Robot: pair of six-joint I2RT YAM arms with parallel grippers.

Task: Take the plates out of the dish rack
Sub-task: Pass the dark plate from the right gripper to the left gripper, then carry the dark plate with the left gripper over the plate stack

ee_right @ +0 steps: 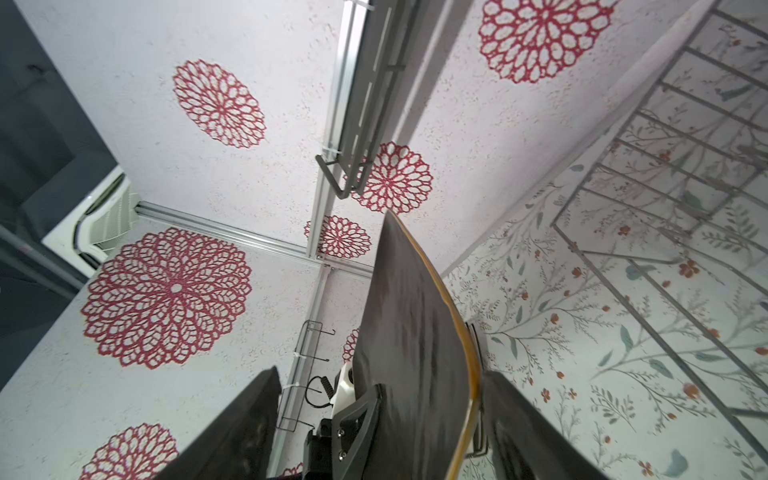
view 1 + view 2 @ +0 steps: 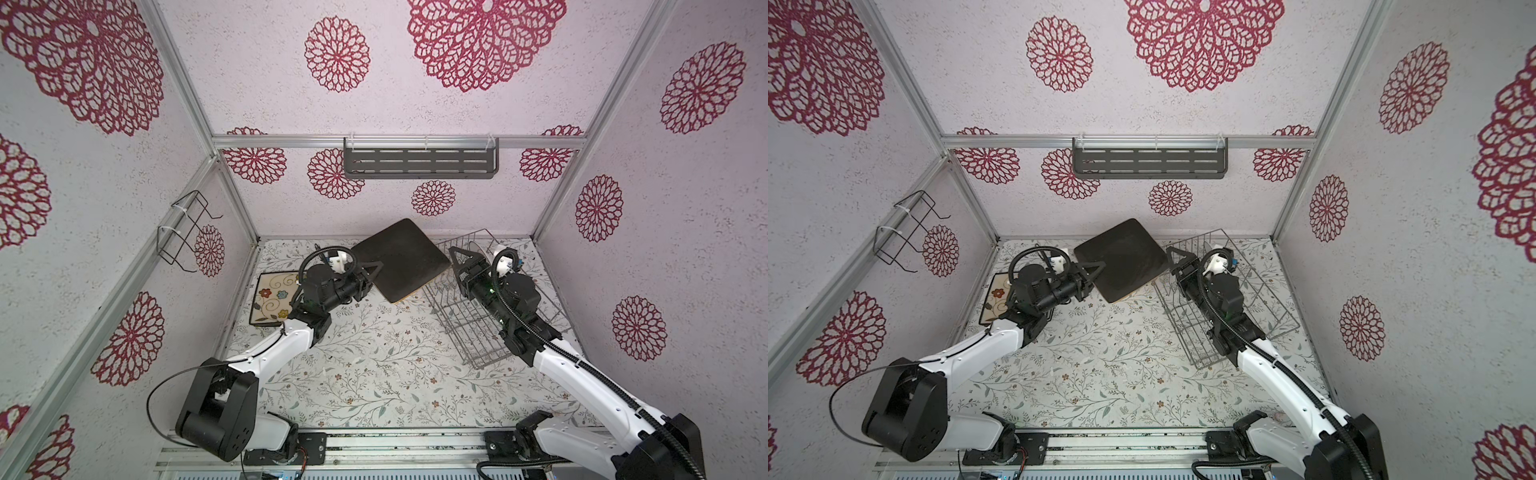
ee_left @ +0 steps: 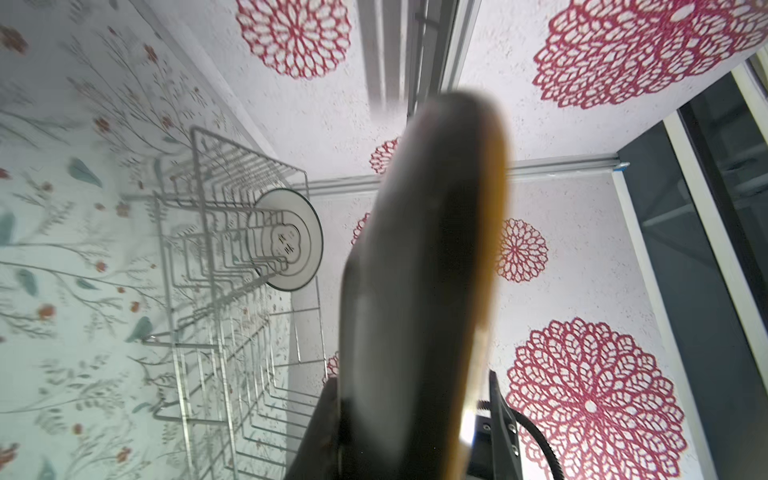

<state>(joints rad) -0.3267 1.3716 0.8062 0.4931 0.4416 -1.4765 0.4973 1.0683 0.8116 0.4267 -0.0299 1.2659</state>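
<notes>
Left wrist view: the left fingers (image 3: 318, 440) are clamped on an edge of the black plate (image 3: 415, 291). The plate fills the middle of the picture edge-on and blurred, with an orange-brown rim on its underside. Behind it the dish rack (image 3: 216, 232) stands on the desk (image 3: 62, 249), with 1 round white plate (image 3: 291, 239) upright among its tines.

In both top views the black plate (image 2: 401, 259) (image 2: 1121, 257) hangs tilted in the air above the desk. It sits between the 2 arms, just beside the rack's far left corner, and is gripped at its left edge.

The right fingers (image 1: 249, 424) stand wide apart with the plate's opposite edge between them. In the right wrist view 1 finger is clear of the plate; whether the other touches it I cannot tell. The right arm (image 2: 582, 374) reaches over the dish rack (image 2: 469, 332).

A cream plate with floral swirls (image 2: 270, 297) lies flat on the desk near the left wall, partly hidden under the left arm (image 2: 291, 340).
</notes>
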